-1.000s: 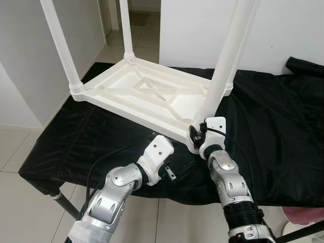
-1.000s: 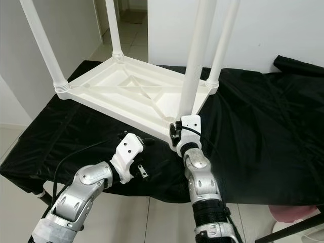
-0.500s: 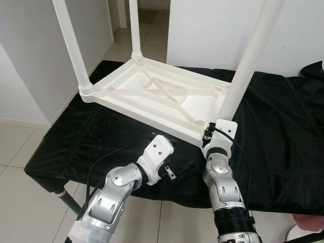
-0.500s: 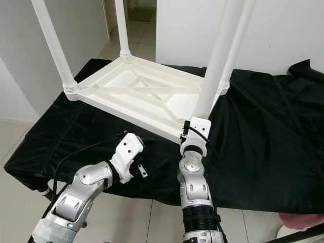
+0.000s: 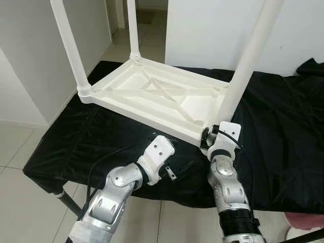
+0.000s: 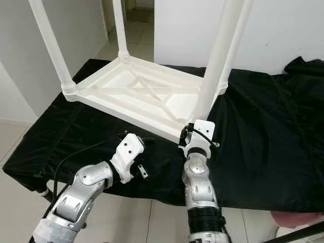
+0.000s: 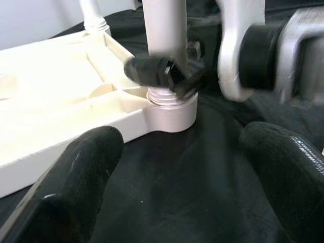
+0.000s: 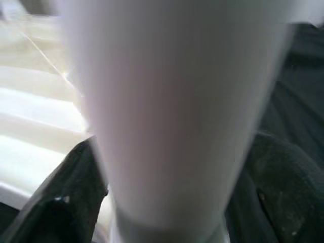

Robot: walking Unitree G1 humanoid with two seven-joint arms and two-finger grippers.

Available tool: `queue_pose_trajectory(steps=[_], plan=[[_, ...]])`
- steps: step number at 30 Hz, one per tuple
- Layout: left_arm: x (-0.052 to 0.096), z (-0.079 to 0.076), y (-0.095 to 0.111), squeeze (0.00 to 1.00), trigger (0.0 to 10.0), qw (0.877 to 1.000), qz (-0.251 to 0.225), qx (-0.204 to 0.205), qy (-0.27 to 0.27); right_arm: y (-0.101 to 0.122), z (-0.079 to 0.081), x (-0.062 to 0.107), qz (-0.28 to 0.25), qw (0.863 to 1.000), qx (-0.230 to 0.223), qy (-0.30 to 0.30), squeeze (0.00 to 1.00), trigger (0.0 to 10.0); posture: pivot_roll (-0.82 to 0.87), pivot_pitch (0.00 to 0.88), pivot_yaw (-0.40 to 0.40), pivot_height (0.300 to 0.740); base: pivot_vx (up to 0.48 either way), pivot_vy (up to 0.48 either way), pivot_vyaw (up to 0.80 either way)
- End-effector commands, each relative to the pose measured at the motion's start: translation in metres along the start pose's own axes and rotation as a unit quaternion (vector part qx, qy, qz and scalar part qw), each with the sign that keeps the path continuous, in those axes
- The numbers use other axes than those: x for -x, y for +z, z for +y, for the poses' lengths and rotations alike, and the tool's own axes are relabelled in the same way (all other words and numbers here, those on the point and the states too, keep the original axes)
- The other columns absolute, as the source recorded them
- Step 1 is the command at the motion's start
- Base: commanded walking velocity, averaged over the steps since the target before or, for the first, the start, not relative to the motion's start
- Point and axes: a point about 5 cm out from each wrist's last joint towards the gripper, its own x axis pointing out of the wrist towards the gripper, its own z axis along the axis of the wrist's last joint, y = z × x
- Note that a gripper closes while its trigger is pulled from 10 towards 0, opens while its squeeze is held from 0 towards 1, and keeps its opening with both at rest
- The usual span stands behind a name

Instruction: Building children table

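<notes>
The table lies upside down on the bench, 4 legs up. The right gripper clasps the leg at the table's near right corner, just above its socket. Judged, that leg is being seated: keep the grip low, press straight down the leg's axis and twist without tilting. The left gripper hovers wide and empty over the near edge, facing that corner. A black cloth covers the bench; pale floor tiles and white walls surround it.
</notes>
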Motion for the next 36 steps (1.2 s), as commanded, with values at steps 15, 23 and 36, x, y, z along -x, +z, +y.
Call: queue_pose_trajectory(steps=[15, 23, 36], plan=[[-0.001, 0.013, -0.002, 0.00, 10.0, 0.996, 0.005, -0.029, 0.089, 0.007, -0.013, -0.012, -0.021, 0.980, 0.036, 0.197, 0.00, 10.0, 0.03, 0.000, -0.036, 0.740, 0.000, 0.000, 0.00], [0.002, 0.017, -0.001, 0.00, 10.0, 0.994, 0.006, -0.043, 0.098, -0.012, -0.016, -0.019, 0.036, 0.935, 0.097, 0.338, 0.00, 3.3, 0.03, 0.000, -0.018, 0.740, 0.000, 0.000, 0.00], [0.002, 0.022, 0.002, 0.00, 10.0, 0.993, 0.002, -0.051, 0.104, -0.011, -0.026, -0.027, 0.040, 0.934, 0.097, 0.340, 0.00, 10.0, 0.03, 0.000, -0.001, 0.740, 0.000, 0.000, 0.00]])
